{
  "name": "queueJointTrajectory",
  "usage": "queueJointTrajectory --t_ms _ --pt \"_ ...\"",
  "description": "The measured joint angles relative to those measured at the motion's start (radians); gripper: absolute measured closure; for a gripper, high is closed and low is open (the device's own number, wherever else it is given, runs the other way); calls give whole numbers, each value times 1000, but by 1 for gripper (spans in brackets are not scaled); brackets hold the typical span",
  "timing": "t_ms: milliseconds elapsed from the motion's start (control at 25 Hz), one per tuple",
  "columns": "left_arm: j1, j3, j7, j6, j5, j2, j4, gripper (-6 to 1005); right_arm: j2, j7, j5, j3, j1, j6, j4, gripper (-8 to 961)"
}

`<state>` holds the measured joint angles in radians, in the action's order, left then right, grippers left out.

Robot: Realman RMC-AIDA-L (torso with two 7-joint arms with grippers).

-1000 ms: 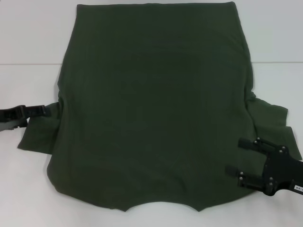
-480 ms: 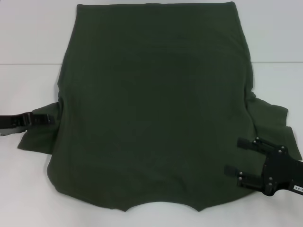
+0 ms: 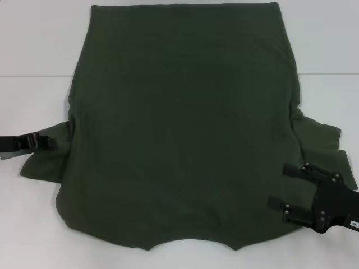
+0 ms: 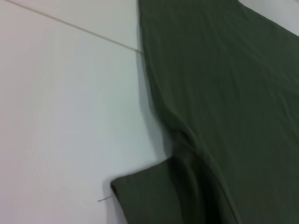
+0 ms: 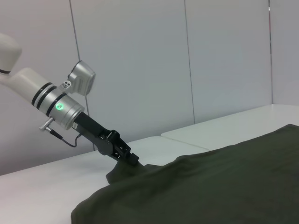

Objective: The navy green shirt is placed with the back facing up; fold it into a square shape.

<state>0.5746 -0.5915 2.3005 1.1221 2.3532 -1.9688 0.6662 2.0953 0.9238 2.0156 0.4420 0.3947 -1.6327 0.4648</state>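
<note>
The navy green shirt (image 3: 179,123) lies spread flat on the white table, its curved neckline at the near edge. Its left sleeve (image 3: 47,162) and right sleeve (image 3: 322,140) stick out to the sides. My left gripper (image 3: 49,141) lies low at the upper edge of the left sleeve; the right wrist view shows the left gripper (image 5: 127,157) touching the cloth (image 5: 210,186) there. Open, my right gripper (image 3: 285,186) rests over the shirt's right side near the shoulder, with nothing between its fingers. In the left wrist view I see only the shirt's side edge and sleeve (image 4: 154,196).
A white table (image 3: 33,224) carries the shirt, with a seam line (image 3: 33,76) running across its far part. The shirt's hem (image 3: 185,5) reaches the far edge of the head view. A pale wall (image 5: 187,60) stands behind the table.
My left gripper has barely moved but is now closing at the left sleeve. The shirt and the right gripper have barely moved.
</note>
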Motion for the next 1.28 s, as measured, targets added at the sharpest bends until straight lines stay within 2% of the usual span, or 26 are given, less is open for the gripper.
queueJointTrajectory --t_ms 40,160,440,600,920,1280 --pt "0 1 0 0 0 0 1 603 0 -1 0 0 0 0 0 96" --pt "-1 1 0 0 0 0 1 863 0 -1 0 2 0 0 0 96" --pt "-1 1 0 0 0 4 1 949 1 -2 0 5 2 0 0 96" --pt "-2 1 14 2 3 15 1 998 2 -2 0 4 3 -5 0 96" --pt "-19 13 55 31 4 58 39 998 1 -2 0 0 0 -11 0 96" --pt "-5 16 98 100 5 64 91 998 2 -2 0 6 -1 -20 -3 96"
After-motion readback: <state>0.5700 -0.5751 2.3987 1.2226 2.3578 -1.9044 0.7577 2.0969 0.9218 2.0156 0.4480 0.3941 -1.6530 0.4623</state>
